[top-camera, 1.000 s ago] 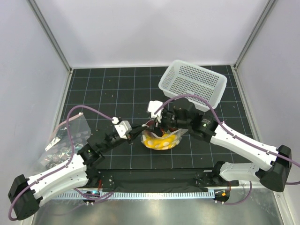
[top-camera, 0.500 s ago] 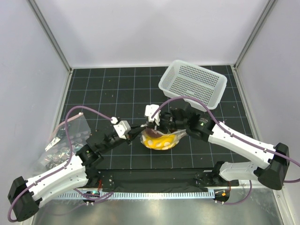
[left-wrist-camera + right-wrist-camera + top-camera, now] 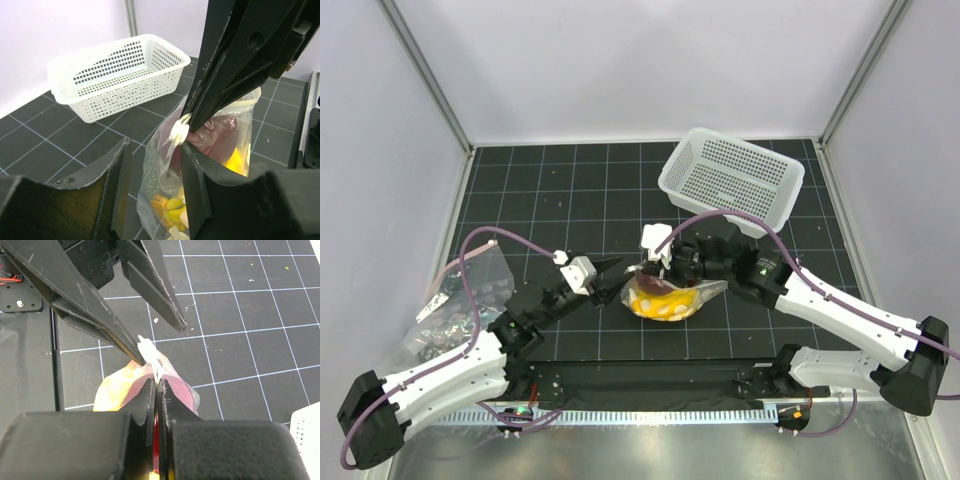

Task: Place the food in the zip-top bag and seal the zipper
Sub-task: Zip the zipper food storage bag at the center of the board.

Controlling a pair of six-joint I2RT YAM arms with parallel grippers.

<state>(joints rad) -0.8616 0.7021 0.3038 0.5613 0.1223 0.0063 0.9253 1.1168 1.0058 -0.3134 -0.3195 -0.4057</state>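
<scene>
The zip-top bag (image 3: pixel 667 299) sits mid-table with the food inside. A yellow item with white spots and a dark-red item show through the plastic. My right gripper (image 3: pixel 657 271) is shut on the bag's top edge, pinching the zipper (image 3: pixel 159 371) beside its white end tab (image 3: pixel 147 349). My left gripper (image 3: pixel 608 273) stands open at the bag's left end. In the left wrist view its fingers (image 3: pixel 120 185) straddle the bag's corner (image 3: pixel 165 195) without gripping. From the right wrist view, the left gripper (image 3: pixel 157 342) shows its jaws apart.
A white perforated basket (image 3: pixel 732 180) stands at the back right, also in the left wrist view (image 3: pixel 115 75). A second clear crinkly bag (image 3: pixel 460 300) lies at the left edge of the black grid mat (image 3: pixel 550 200), by the left arm.
The right gripper has shut on the bag's top edge. The left gripper has opened and let go of the bag's end.
</scene>
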